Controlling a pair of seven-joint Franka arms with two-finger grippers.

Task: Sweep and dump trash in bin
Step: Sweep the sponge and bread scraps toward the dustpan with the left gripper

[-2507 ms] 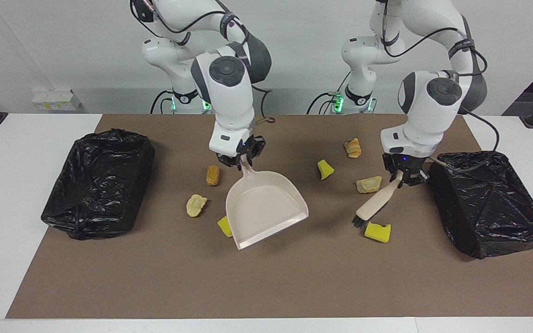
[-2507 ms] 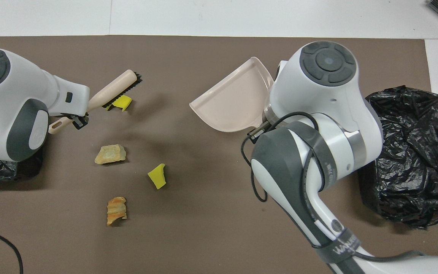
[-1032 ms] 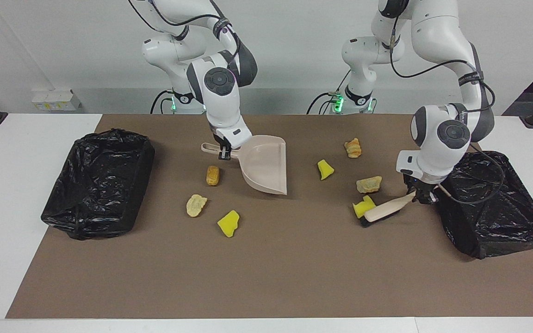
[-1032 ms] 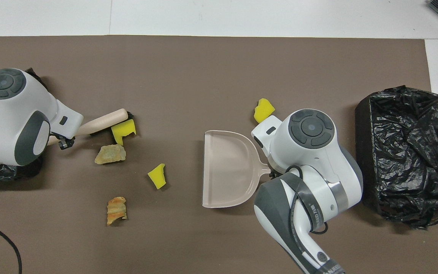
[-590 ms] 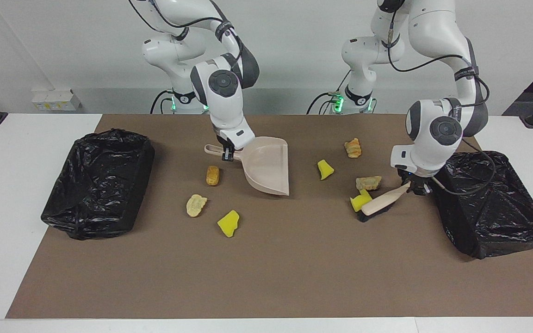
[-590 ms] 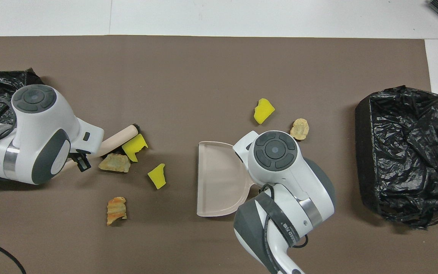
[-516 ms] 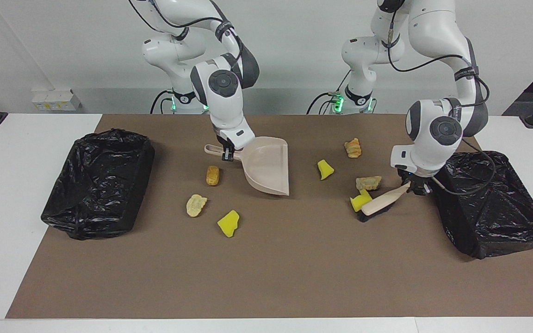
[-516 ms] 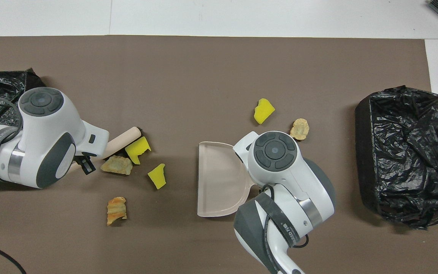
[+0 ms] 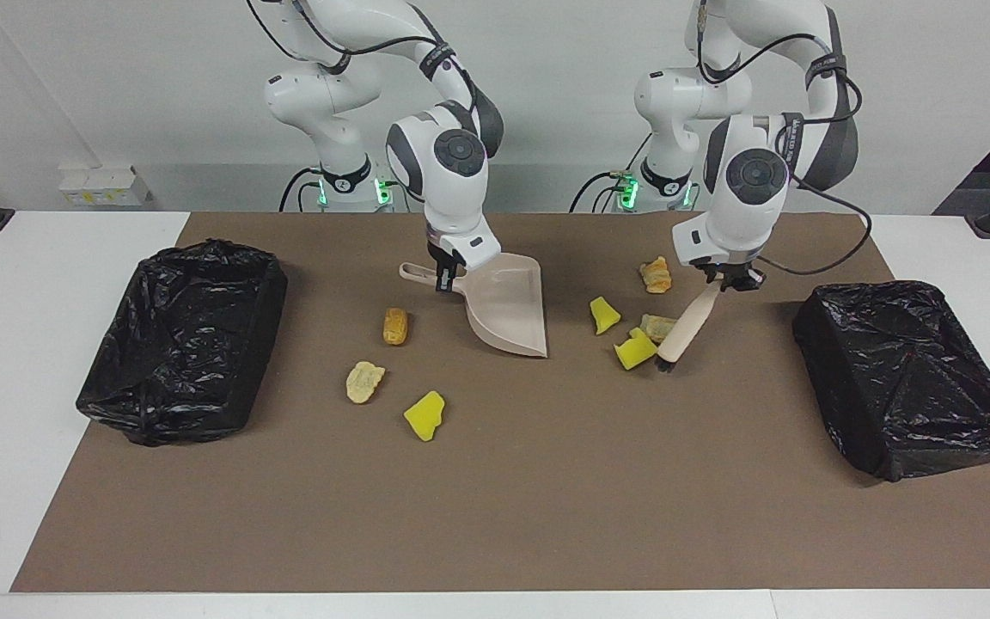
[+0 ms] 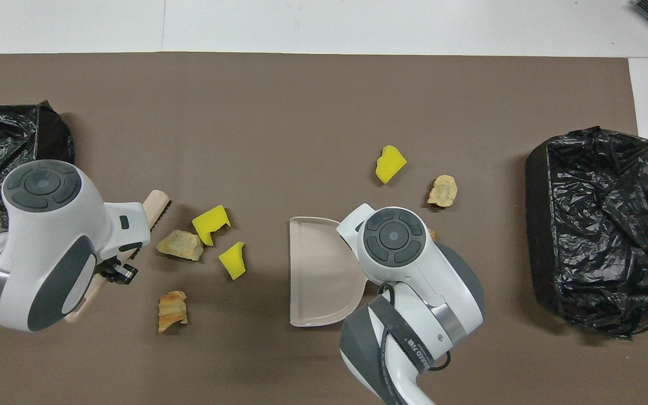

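My right gripper (image 9: 446, 277) is shut on the handle of the beige dustpan (image 9: 508, 305), which is tipped on the mat with its mouth toward the left arm's end. My left gripper (image 9: 729, 282) is shut on the brush (image 9: 684, 331), whose bristles are a little clear of a yellow chunk (image 9: 635, 349) and a tan lump (image 9: 656, 326). Another yellow chunk (image 9: 603, 314) lies between these and the pan, and an orange lump (image 9: 655, 274) sits nearer the robots. More trash lies beside the pan toward the right arm's end: an orange lump (image 9: 394, 326), a tan lump (image 9: 363, 381) and a yellow chunk (image 9: 424, 415).
A black-lined bin (image 9: 186, 340) stands at the right arm's end of the brown mat and another black-lined bin (image 9: 907, 378) at the left arm's end. In the overhead view the right wrist covers the dustpan (image 10: 315, 275) handle. A black cable hangs from the left wrist.
The left gripper has swept the brush toward the middle and nearer the robots, pushing the yellow chunk and tan lump toward the dustpan. The right gripper has shifted the dustpan slightly toward them.
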